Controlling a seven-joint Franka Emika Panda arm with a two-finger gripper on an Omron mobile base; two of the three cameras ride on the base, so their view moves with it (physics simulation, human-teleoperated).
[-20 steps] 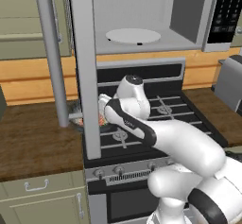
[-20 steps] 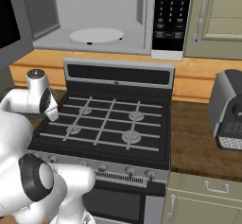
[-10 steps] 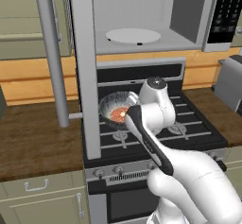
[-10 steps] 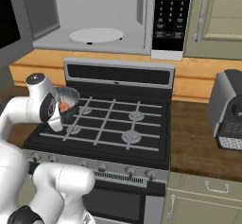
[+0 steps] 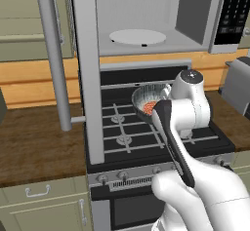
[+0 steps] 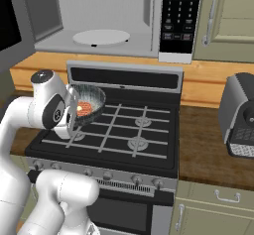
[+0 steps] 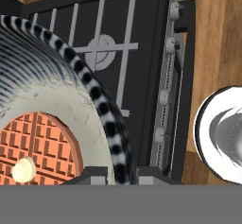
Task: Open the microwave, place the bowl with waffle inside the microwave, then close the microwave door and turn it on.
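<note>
The bowl [image 7: 101, 107], left of the hand view, has a black-and-white banded rim, fine dark-ribbed blue-grey walls and a creamy speckled floor. In it lies the orange-red waffle [image 7: 45, 147], gridded, with a pale yellow dab. The stove [image 7: 137, 43] behind is black with grey grates; the counter [image 7: 212, 48] is brown wood.

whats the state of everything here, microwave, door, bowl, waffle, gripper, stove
Silver-grey microwave: open, white turntable bare.
Silver-framed microwave door: swung wide open.
Speckled grey-blue bowl: lifted above the stove, tilted, clamped at its rim.
Reddish-orange round waffle: lying inside the bowl.
Two-finger gripper: shut on the bowl's rim.
Black gas stove: no flames showing, oven door shut.
</note>
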